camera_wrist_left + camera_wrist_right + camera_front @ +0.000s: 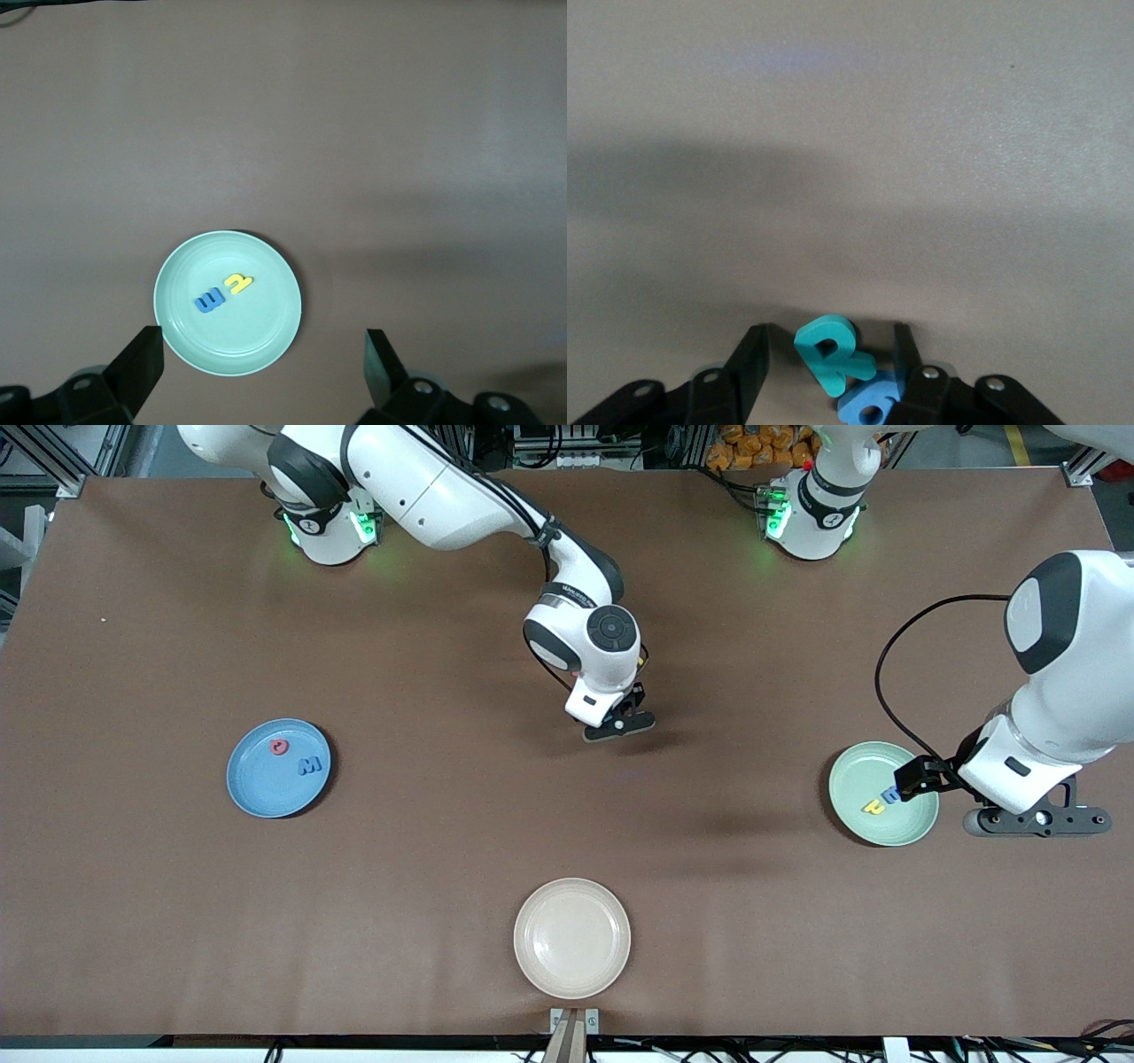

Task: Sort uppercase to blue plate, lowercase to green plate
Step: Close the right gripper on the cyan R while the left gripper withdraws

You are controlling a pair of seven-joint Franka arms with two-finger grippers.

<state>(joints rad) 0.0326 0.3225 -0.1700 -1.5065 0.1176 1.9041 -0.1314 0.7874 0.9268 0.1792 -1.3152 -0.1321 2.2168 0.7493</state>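
A teal-green capital R (830,353) stands tilted between the right gripper's (826,367) jaws, with a lighter blue letter (870,403) touching it just beside one finger. The jaws stand partly closed around the R, with a gap showing on at least one side; I cannot tell whether they grip it yet. In the front view this right gripper (620,726) is low over the bare middle of the brown desk (443,850), and the letters under it are hidden.

The blue plate (257,788), toward the right arm's end of the desk, holds a red O (280,747) and a blue M (309,765), lying side by side and apart. The green plate (886,824), toward the left arm's end, holds a yellow lowercase letter (873,806) and a blue lowercase letter (890,795) that lie close together without touching; the wrist view shows the same pair, yellow (236,283) and blue (210,301).

The left gripper (263,359) waits above the desk at the green plate's edge, jaws spread wide and holding nothing.

A cream plate (571,974) lies nearest the front camera with nothing in it. No legible writing shows apart from the letters themselves.
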